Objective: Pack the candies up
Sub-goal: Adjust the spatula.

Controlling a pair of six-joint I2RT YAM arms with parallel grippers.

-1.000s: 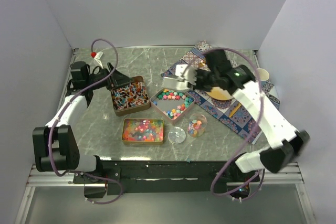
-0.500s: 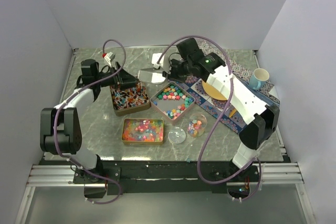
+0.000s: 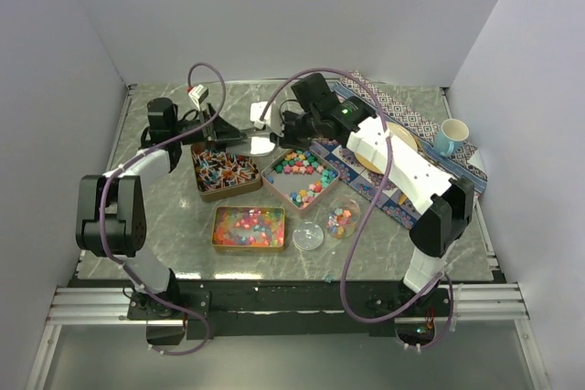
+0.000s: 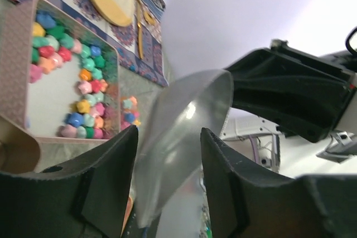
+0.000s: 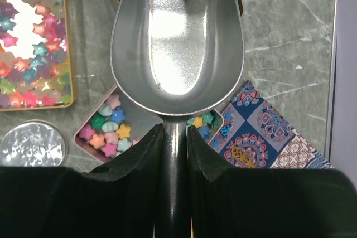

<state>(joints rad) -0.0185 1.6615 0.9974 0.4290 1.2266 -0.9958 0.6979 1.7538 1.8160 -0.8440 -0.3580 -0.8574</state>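
My right gripper (image 5: 174, 137) is shut on the handle of an empty metal scoop (image 5: 177, 43), held level above the table's back middle (image 3: 259, 141). The left gripper (image 4: 167, 137) has its jaws on either side of the scoop's front lip (image 4: 184, 132), with a gap still showing beside the right finger (image 4: 223, 182). Below are the candies. Pastel star pieces (image 3: 300, 175) partly fill one copper tin, wrapped sticks (image 3: 224, 171) fill another, and glossy beads (image 3: 249, 226) a third. A clear jar (image 3: 343, 216) holds a few pastel pieces.
The jar's lid (image 3: 308, 237) lies flat beside the jar. A patterned placemat (image 3: 411, 189) at the right carries a yellow plate (image 3: 384, 154), with a light blue mug (image 3: 450, 137) at its far end. Walls close in on three sides.
The right arm has swung the scoop leftwards from over the placemat to the left gripper. The left arm moved to meet it and its jaws have narrowed around the lip.
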